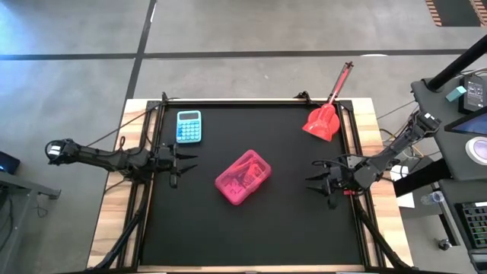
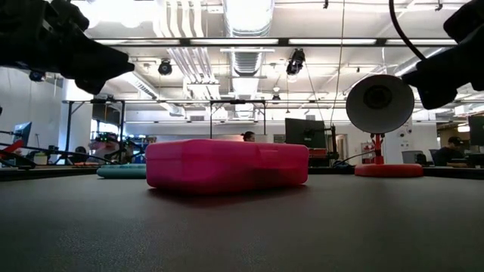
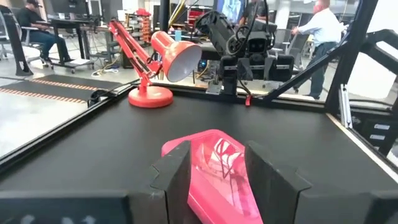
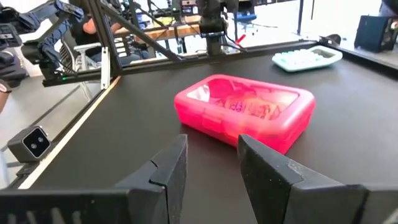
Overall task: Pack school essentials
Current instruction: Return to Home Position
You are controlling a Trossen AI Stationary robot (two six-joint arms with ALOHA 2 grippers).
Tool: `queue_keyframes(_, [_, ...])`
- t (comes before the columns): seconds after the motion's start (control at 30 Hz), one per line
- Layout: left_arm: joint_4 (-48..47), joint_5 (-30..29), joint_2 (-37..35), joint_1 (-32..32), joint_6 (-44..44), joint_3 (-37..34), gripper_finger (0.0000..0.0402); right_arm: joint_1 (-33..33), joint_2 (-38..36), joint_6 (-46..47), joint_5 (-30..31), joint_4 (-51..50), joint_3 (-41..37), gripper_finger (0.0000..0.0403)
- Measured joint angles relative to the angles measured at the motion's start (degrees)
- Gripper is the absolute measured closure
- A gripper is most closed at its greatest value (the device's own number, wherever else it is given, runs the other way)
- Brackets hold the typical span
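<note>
Pink supply box (image 1: 243, 176): bench (image 1: 190, 228) centre | left end effector (image 1: 184, 162): left edge, fingers spread | right end effector (image 1: 310, 174): right edge, fingers spread

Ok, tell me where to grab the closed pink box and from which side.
Take the pink supply box across its narrow width, at mid-length, coming down from above. It lies flat, closed and skewed diagonally on the table, so the wrist should probably turn until the jaws straddle its two long walls. The open left gripper and right gripper flank it.

floor (image 1: 76, 30): grey concrete, dark lines | ceiling ducts (image 2: 181, 60): white | desks (image 3: 68, 25), monitor (image 2: 305, 132) | person (image 2: 248, 136), perhaps seated
</note>
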Motion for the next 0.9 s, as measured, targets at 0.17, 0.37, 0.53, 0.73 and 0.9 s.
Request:
queue_keyframes(0.17, [0.42,0.02,1.21,0.00,-3.01,-1.32,0.0267,0.00,-0.73,-1.10,0.00,-0.04,-0.02,0.0271])
queue_keyframes(0.37, [8.55,0.01,1.42,0.00,-3.13,-5.49,0.0267,0.00,-0.71,1.67,-0.01,-0.06,-0.07,0.0276])
queue_keyframes(0.53, [9.74,0.00,1.95,0.00,-3.08,-5.51,0.0267,0.00,-0.06,2.02,0.01,-0.04,-0.07,0.0276])
queue_keyframes(0.73, [9.58,-0.16,1.99,0.00,-3.02,-5.53,0.0267,-0.02,0.71,3.05,2.01,-0.31,-0.09,0.0277])
queue_keyframes(0.9, [9.59,-0.17,2.10,0.00,-3.01,-5.55,0.0267,-0.02,0.85,2.41,2.03,-0.31,-0.09,0.0278])
